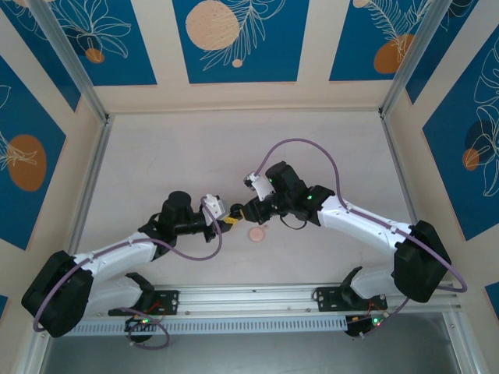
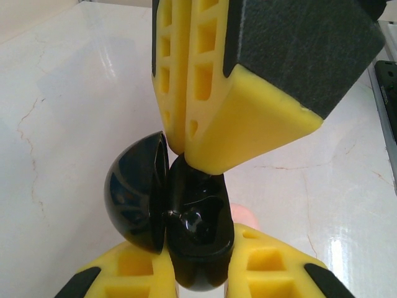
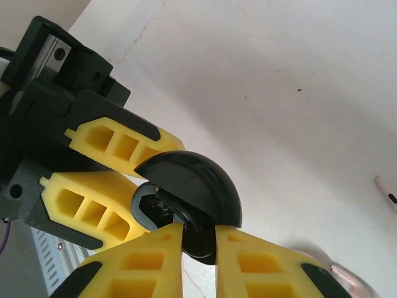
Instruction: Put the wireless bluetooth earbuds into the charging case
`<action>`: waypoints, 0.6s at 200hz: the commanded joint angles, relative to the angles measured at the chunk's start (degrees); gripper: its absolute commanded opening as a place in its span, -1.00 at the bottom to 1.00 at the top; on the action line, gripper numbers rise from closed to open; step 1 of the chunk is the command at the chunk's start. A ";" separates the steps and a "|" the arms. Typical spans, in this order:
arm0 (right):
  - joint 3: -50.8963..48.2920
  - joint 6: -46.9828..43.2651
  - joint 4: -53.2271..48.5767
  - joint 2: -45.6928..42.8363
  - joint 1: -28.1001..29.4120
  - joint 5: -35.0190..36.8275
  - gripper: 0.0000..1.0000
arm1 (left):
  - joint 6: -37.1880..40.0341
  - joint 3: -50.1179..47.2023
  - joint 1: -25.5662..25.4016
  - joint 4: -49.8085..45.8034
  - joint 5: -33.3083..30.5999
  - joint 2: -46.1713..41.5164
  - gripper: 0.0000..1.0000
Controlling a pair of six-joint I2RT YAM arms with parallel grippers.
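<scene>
Case [image 2: 197, 239] on edge, lid [image 2: 131, 194] hinged open

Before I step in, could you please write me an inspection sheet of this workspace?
Surface: white marbled tabletop.
Job's things: glossy black round charging case, lid open, held off the table; pale pink round case lying on the table nearby; small pale stemmed piece, likely an earbud.
Clutter: nothing seen.
Grippers: left gripper shut on the black case; right gripper shut, tips at the case's opening; grip on an earbud not discernible.
Cables: purple cables looping over the arms, clear of fingers.
Surroundings: blue leaf-print wall panels, aluminium frame posts.
</scene>
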 commanded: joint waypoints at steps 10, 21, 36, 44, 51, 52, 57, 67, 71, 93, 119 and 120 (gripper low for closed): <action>-0.38 -1.46 -0.58 -2.52 0.14 2.62 -0.68 | 1.59 2.13 -0.95 -0.94 0.55 -0.45 -0.71; -0.68 -1.68 -0.65 -3.10 0.14 2.71 -0.68 | 1.74 2.27 -0.93 -1.31 0.35 -0.44 -0.71; -0.95 -2.02 -1.00 -3.87 0.13 2.97 -0.68 | 1.71 2.32 -0.94 -1.70 -0.07 -0.35 -0.71; -1.12 -2.32 -1.32 -4.21 0.11 3.11 -0.68 | 1.76 2.35 -0.95 -1.93 -0.29 -0.35 -0.72; -1.13 -2.56 -1.59 -4.53 0.05 3.28 -0.68 | 1.84 2.35 -0.94 -2.11 -0.40 -0.32 -0.72; -1.18 -2.57 -1.61 -4.57 0.09 3.30 -0.68 | 1.84 2.35 -0.90 -2.15 -0.42 -0.33 -0.72; -1.21 -2.82 -1.87 -4.76 0.05 3.28 -0.68 | 1.93 2.42 -0.89 -2.35 -0.61 -0.24 -0.72; -1.31 -3.24 -2.54 -5.03 -0.08 3.49 -0.68 | 1.96 2.50 -0.95 -2.84 -0.94 -0.09 -0.72; -1.31 -3.60 -3.02 -5.13 -0.06 3.54 -0.68 | 2.00 2.60 -0.89 -3.09 -1.05 -0.08 -0.72; -1.09 -5.41 -6.28 -5.70 -1.18 4.85 -0.68 | 1.99 2.79 -0.91 -4.19 -2.08 0.09 -0.71; -1.91 -6.41 -9.39 -6.25 -3.46 5.06 -0.68 | 1.76 2.72 -0.95 -5.04 -3.48 0.09 -0.72; -1.96 -6.43 -9.47 -6.22 -3.60 5.07 -0.68 | 1.76 2.71 -0.95 -5.07 -3.55 0.09 -0.72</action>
